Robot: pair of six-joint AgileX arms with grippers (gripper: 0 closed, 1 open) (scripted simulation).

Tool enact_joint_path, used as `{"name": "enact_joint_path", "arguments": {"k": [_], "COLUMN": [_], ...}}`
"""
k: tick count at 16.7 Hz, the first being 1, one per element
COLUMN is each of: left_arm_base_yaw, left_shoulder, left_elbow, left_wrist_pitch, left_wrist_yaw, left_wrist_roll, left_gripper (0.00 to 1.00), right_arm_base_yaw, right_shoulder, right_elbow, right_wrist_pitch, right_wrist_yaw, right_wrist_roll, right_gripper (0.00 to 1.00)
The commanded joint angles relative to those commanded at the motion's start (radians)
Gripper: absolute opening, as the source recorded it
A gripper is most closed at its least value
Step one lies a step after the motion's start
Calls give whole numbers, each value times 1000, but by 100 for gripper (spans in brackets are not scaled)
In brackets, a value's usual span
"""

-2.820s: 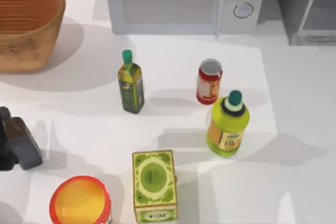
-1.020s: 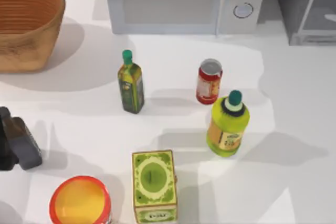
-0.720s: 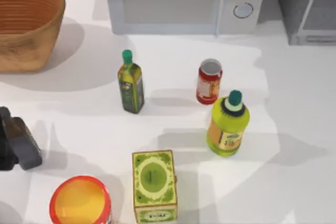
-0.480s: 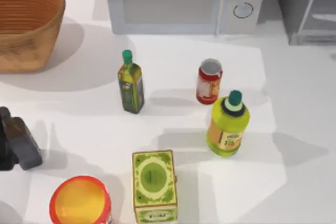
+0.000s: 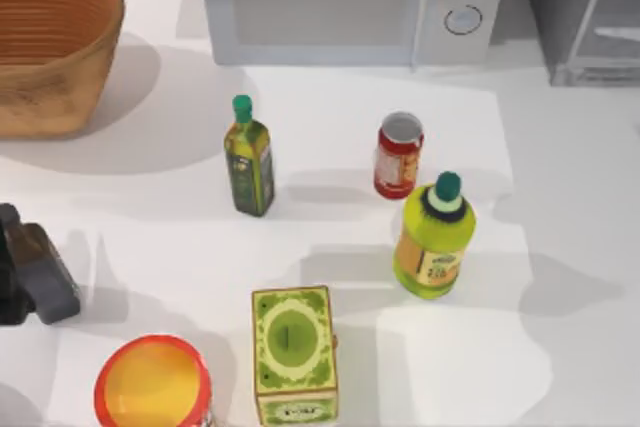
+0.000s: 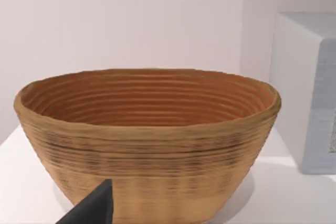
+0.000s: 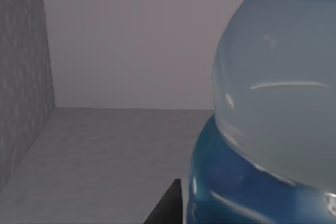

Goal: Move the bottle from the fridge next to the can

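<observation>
The bottle (image 7: 273,108) looms close in the right wrist view, a clear body over a blue label, standing on the grey floor inside the fridge (image 7: 26,77). A dark edge of my right gripper (image 7: 167,204) shows just beside the bottle's base. In the top view the fridge (image 5: 580,17) is at the back right, with its pale framed door. The red can (image 5: 399,155) stands upright mid-table. My left gripper (image 5: 40,282) rests parked at the left edge.
A microwave (image 5: 350,2) stands at the back, and a wicker basket (image 5: 50,42) at the back left. A dark green oil bottle (image 5: 249,157), a fat yellow-green bottle (image 5: 434,237), a green carton (image 5: 293,352) and a red tub (image 5: 152,382) also stand on the table.
Shadows on the table's right side have shifted. The can, the other objects and my left arm have not moved.
</observation>
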Motion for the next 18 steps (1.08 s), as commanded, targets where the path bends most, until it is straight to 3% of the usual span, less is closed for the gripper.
{"name": "enact_joint_path", "arguments": {"k": [5, 14, 18], "left_arm_base_yaw": [0, 0, 0], "left_shoulder": [0, 0, 0], "left_elbow": [0, 0, 0], "left_wrist_pitch": [0, 0, 0], "left_wrist_yaw": [0, 0, 0], "left_wrist_roll": [0, 0, 0], "left_gripper": [100, 100, 100], "right_arm_base_yaw": [73, 618, 708], "right_shoulder": [44, 196, 210], "right_elbow": [-17, -178, -216], "right_wrist_pitch": [55, 373, 433], "right_wrist_yaw": [70, 601, 689], "right_wrist_roll": [2, 1, 0], "right_gripper": [0, 0, 0]}}
